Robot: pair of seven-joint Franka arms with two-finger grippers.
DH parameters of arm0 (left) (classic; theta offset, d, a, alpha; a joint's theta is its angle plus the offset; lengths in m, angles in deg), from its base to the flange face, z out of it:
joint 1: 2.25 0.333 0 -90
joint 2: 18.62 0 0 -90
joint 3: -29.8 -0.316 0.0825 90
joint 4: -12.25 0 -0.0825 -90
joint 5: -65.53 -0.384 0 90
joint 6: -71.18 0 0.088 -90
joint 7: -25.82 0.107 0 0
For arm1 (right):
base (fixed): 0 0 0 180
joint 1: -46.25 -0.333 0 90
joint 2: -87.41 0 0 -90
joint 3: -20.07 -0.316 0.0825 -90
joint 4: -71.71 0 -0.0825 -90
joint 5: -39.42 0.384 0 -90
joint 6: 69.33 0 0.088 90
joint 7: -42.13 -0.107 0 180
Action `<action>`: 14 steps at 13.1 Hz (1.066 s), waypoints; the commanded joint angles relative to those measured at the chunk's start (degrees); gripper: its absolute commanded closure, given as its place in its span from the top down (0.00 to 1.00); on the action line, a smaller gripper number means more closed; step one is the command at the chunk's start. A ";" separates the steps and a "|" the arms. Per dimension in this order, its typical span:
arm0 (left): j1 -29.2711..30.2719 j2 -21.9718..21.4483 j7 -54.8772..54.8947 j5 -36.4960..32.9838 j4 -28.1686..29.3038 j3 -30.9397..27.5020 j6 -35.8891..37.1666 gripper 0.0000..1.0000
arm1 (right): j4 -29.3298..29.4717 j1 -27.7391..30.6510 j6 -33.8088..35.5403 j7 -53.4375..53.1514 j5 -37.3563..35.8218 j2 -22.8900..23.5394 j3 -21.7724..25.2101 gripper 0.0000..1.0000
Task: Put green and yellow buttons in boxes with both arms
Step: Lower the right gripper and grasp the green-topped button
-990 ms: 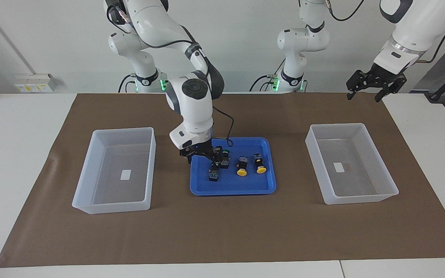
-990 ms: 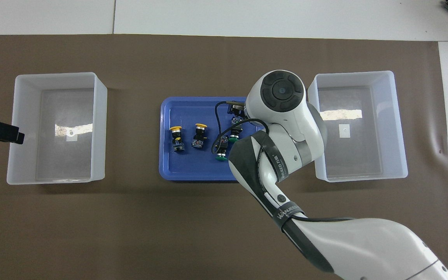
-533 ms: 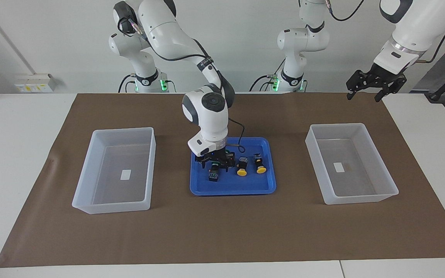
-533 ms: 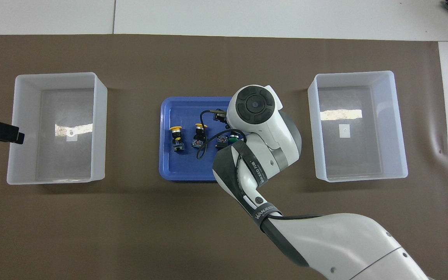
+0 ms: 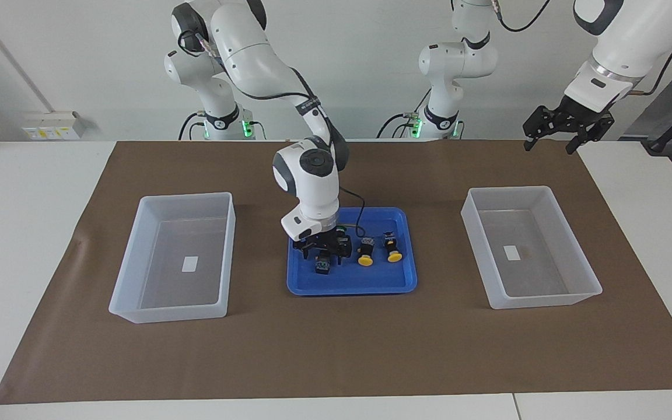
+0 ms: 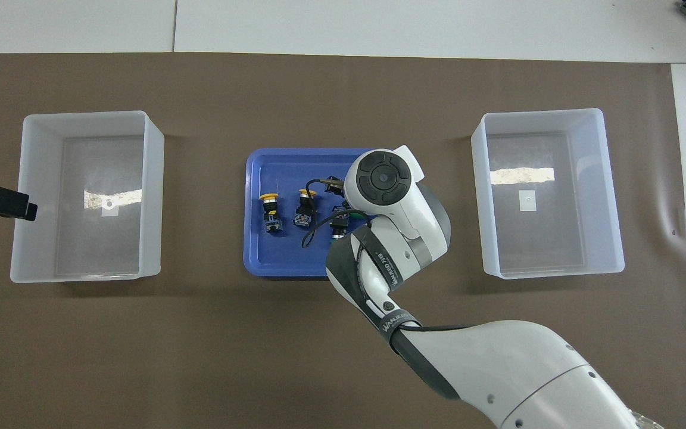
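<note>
4 buttons (image 5: 365,252) in blue tray (image 5: 352,286), right gripper (image 5: 322,254) w/ them.

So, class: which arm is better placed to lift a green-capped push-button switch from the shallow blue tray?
The right. Its black two-finger gripper is down in the shallow blue tray at the green-capped push-button switches, while the left gripper waits raised by the table's edge.

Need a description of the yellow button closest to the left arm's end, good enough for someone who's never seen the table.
Start at the blue tray in the middle of the brown mat, between the two white boxes. Four buttons lie in it in a rough row. Take the yellow button at the row's end toward the left arm: its neighbour is yellow too, but sits beside the right end effector.
</note>
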 commanded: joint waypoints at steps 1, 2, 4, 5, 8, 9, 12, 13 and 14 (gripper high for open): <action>0.27 -1.77 -0.39 -0.37 1.74 0.23 0.21 1.00 | -2.09 0.00 -1.62 -1.84 0.19 -1.04 -0.32 0.11; 0.27 -1.77 -0.39 -0.37 1.74 0.23 0.30 1.00 | -2.00 0.08 -1.44 -2.54 0.19 -1.22 -0.32 0.00; 0.27 -1.77 -0.39 -0.37 1.74 0.23 0.30 1.00 | -1.83 0.43 -1.17 -2.99 0.28 -1.92 -0.58 0.00; 0.27 -1.68 -0.39 -0.37 1.74 0.23 0.30 1.00 | -1.82 0.70 -0.74 -2.90 1.06 -2.79 -0.67 0.00; 0.27 -1.77 -0.39 -0.37 1.74 0.23 0.30 1.00 | -1.82 2.62 4.08 -2.55 2.13 -9.10 -0.58 0.00; 0.27 -1.68 -0.39 -0.37 1.74 0.23 0.30 1.00 | -1.82 4.20 5.93 -0.98 2.13 -11.83 -0.58 0.00; 0.27 -1.77 -0.39 -0.37 1.74 0.23 0.30 1.00 | -1.82 8.95 10.85 4.20 1.17 -17.90 -0.23 0.00; 0.27 -1.77 -0.39 -0.37 1.74 0.23 0.30 1.00 | -1.91 10.70 12.17 7.09 1.07 -19.14 0.12 0.00; 0.27 -1.77 -0.39 -0.37 1.74 0.23 0.30 1.00 | -1.91 13.94 13.32 11.82 1.07 -20.02 0.12 0.00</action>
